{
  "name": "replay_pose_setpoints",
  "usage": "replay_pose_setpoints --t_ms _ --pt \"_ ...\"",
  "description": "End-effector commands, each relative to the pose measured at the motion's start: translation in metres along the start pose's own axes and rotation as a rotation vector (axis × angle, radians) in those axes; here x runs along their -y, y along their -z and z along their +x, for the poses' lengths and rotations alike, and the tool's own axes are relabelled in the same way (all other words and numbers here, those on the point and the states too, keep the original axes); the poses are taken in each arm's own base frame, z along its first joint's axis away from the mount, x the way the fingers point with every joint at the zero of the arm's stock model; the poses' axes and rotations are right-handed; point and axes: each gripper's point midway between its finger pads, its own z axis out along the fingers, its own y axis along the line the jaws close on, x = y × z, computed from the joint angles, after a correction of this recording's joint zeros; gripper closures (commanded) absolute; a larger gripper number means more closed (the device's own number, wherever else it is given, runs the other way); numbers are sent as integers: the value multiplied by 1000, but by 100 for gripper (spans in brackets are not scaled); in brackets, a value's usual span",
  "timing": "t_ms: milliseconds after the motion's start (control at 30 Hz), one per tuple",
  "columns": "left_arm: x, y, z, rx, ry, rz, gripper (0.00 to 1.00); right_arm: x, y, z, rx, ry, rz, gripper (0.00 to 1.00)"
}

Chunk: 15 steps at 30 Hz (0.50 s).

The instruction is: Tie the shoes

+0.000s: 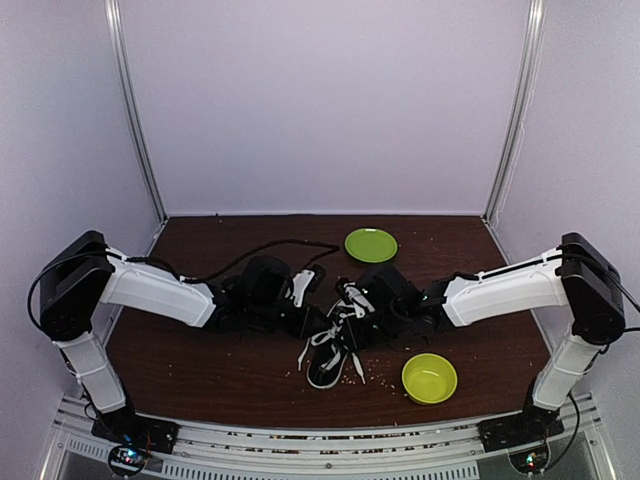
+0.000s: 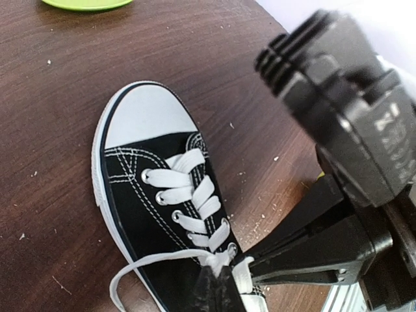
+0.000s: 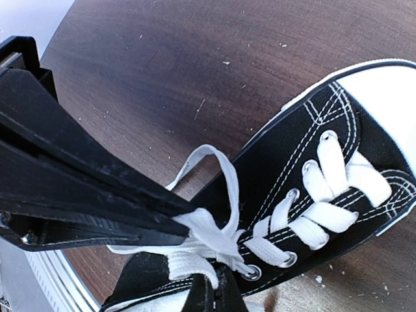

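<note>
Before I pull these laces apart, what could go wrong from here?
1. The left claw and right claw both pinch the laces right at the top eyelets, tips nearly touching; they might collide.
2. Nothing pins the shoe down, so a pull may drag or tip it.
3. The loose loop beside the shoe could snag a finger.

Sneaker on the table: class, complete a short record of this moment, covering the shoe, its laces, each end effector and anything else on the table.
shoe: black canvas sneaker, white toe cap, sole down on the brown table
lacing: white laces threaded through the eyelets, ends loose, no bow
left end effector: shut on the laces at the top eyelets
right end effector: shut on the laces, close beside the left
other items: green plate, green bowl
</note>
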Motion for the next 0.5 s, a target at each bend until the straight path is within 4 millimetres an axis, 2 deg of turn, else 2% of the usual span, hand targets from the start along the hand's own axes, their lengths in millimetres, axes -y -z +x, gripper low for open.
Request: replay_pose_setpoints --t_ms 0,467 --pt "16 9 -21 89 -56 47 100 -1 -7 2 -20 -6 6 100" --pt "33 4 -5 48 -102 100 100 6 -19 -1 -12 -44 33 100"
